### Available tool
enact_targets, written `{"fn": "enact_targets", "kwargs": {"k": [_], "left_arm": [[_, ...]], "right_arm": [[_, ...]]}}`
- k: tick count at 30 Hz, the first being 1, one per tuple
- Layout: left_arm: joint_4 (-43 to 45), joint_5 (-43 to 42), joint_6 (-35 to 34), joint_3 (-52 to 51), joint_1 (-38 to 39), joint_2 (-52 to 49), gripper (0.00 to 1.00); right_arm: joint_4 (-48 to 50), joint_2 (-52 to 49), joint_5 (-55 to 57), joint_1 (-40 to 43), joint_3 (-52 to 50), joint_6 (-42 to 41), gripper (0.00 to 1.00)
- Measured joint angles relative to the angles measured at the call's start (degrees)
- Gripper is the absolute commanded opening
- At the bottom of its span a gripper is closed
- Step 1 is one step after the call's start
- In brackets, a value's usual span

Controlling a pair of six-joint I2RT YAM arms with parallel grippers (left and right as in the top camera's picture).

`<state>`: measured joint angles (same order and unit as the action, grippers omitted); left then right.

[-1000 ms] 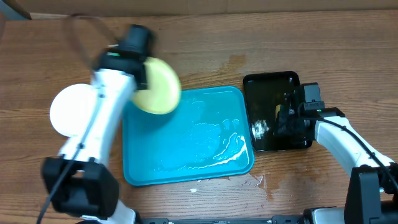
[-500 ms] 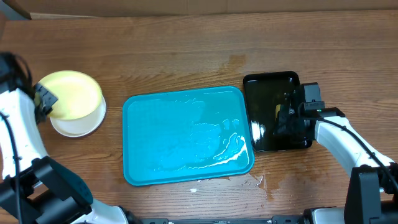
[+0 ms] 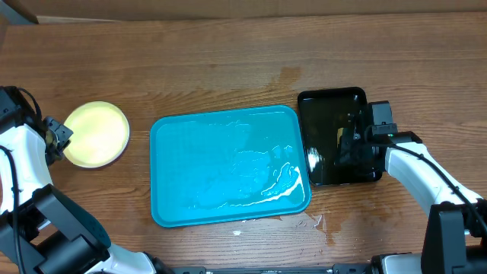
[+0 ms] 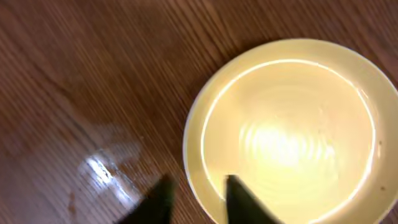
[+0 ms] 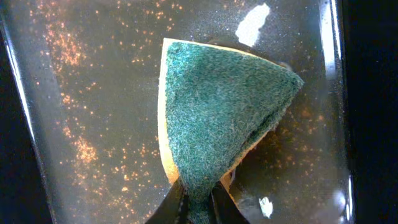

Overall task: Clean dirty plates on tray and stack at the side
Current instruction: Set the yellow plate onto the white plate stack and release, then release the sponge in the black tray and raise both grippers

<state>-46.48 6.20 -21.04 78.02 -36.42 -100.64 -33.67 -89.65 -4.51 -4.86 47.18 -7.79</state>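
Just off the near right corner of the tray (image 3: pixel 198 164), a small wet patch (image 3: pixel 316 221) is seen on the wooden worktop (image 3: pixel 228 61). The tray itself is laid flat and is streaked with water toward its right end. Left of the tray and apart from it, the pale yellow-green plate (image 3: pixel 95 135) is set face up; what lies under it cannot be told. The left tool (image 3: pixel 62 137) is found at the plate's side away from the tray. Its fingers are parted a little across the rim, one over wood and one over the plate, and nothing is gripped. Just right of the tray, a glossy black tray (image 3: pixel 323 122) is placed. Over its wet floor, the right tool (image 5: pixel 198 202) is pinched tight on a corner of a green-faced sponge (image 5: pixel 217 112).
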Motion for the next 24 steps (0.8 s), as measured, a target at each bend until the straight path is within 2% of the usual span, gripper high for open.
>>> {"fn": "enact_targets", "kwargs": {"k": [1,2,7,14,18,20,24], "left_arm": [[0.26,-0.24,-0.07,0.00,0.00,0.00,0.79],[0.59,-0.48,-0.09,0.00,0.00,0.00,0.81],[1.57,-5.60,0.70,0.00,0.00,0.00,0.85],[2.27,-26.53,6.75,0.00,0.83,0.00,0.92],[1.95,-35.10,9.79,0.00,4.26,0.00,0.97],[1.33,-37.09,11.13,0.00,6.56,0.00,0.97],[0.50,-39.28,13.92,0.00,12.46,0.00,0.99]], "right_arm": [[0.02,0.02,0.02,0.00,0.00,0.02,0.18],[0.02,0.02,0.00,0.00,0.00,0.20,0.21],[0.24,0.02,-0.02,0.00,0.00,0.00,0.42],[0.76,0.02,0.00,0.00,0.00,0.04,0.73],[2.36,0.02,0.02,0.00,-0.02,0.24,0.92],[2.49,0.00,0.00,0.00,0.04,0.48,0.97],[0.22,0.00,0.00,0.00,1.92,0.52,0.97]]}}
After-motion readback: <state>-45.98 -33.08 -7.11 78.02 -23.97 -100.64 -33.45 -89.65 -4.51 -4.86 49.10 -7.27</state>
